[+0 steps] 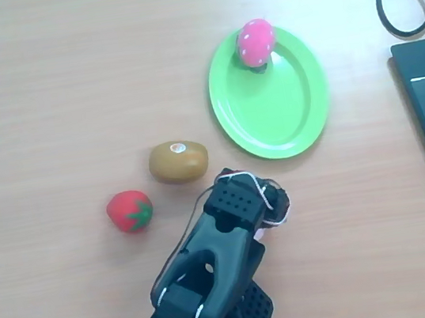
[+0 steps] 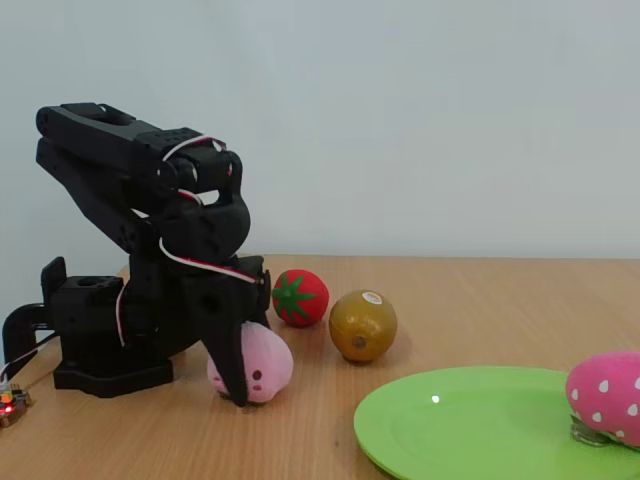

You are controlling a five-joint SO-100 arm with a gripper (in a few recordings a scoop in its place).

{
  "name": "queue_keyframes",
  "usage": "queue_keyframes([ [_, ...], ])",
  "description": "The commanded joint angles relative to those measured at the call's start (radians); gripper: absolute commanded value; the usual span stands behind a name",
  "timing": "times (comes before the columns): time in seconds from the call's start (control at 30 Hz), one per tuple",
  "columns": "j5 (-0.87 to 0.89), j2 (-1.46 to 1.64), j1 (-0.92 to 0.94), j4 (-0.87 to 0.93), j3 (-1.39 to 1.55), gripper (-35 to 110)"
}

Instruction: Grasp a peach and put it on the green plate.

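Black gripper (image 2: 243, 385) is pointing down at the table (image 1: 65, 85), its fingers closing on the pale pink peach (image 2: 262, 368), which is sitting on the wood just short of the green plate (image 1: 301, 106). Hot-pink dotted strawberry (image 1: 256, 42) is resting on the plate's far rim. Brown kiwi (image 1: 178, 162) is carrying a small round sticker, unreadable, with the red tomato (image 1: 130, 211) lying beside it.

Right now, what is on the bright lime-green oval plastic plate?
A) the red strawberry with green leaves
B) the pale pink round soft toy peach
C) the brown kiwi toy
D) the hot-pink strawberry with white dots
D: the hot-pink strawberry with white dots sits at the far rim of the lime-green oval plate, while the pale pink peach is on the table at the gripper.
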Motion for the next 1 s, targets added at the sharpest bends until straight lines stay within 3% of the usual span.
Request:
queue_keyframes([
  [0.0, -0.003, 0.018, 0.003, 0.0, 0.003, 37],
  [0.23, 0.023, 0.014, -0.003, 0.0, -0.002, 22],
  [0.97, 0.187, -0.035, -0.109, 0.031, -0.192, 20],
])
